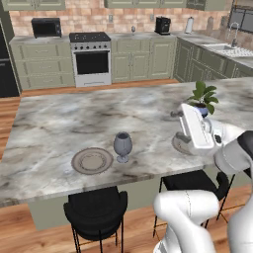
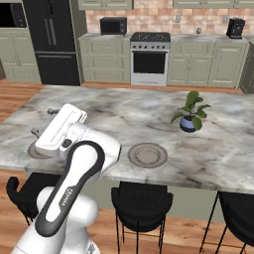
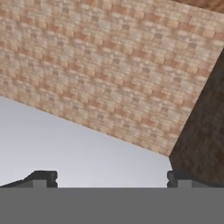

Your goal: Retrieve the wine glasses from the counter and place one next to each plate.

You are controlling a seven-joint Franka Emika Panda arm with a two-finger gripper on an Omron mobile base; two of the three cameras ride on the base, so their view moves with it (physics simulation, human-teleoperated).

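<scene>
A dark grey wine glass [image 1: 122, 146] stands upright on the marble counter [image 1: 74, 118], just right of the left plate [image 1: 92, 160]. My hand hides most of the second plate [image 1: 177, 147], which lies bare in the right base view [image 2: 147, 155]. My gripper [image 1: 177, 126] hovers above the counter's front edge between the plates, open and holding nothing. The hand view shows its fingertips wide apart [image 3: 111, 177], aimed up at a brick wall. In the right base view the hand [image 2: 42, 122] hides the glass. A tiny stemmed shape [image 1: 132, 29] on the back counter is too small to identify.
A potted plant [image 1: 202, 99] stands behind the right plate. Black stools [image 1: 96, 207] sit under the counter's near edge. Stove [image 1: 90, 57], microwave [image 1: 46, 27] and sink [image 1: 232, 47] line the far walls.
</scene>
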